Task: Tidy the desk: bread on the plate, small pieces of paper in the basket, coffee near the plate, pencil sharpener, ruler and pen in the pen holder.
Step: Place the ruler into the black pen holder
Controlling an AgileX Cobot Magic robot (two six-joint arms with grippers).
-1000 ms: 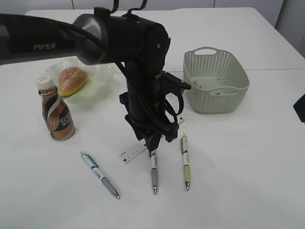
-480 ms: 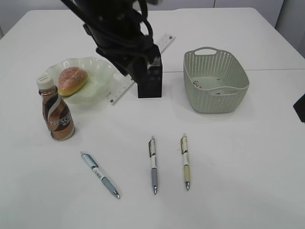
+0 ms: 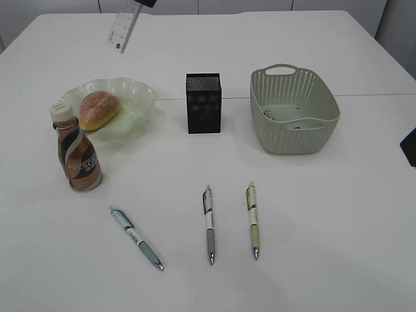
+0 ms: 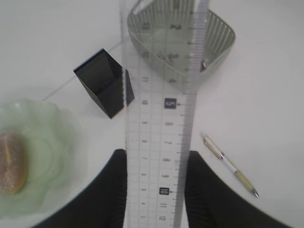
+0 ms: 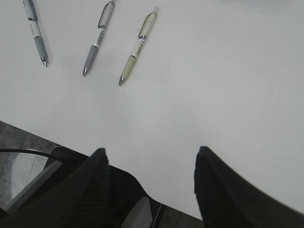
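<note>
White tabletop below, left claw (image 4: 156, 190) clamps a clear, numbered ruler (image 4: 161, 109); right claw (image 5: 149, 183) gapes empty.

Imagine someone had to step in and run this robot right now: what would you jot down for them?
Left gripper: shut on the ruler, held high over the table.
Right gripper: open, holding nothing.
Done: bread on the plate; coffee bottle beside the plate.
Basket: some small bits inside.
Left: ruler into the black pen holder, then three pens lying at the table front. No pencil sharpener in view.
</note>
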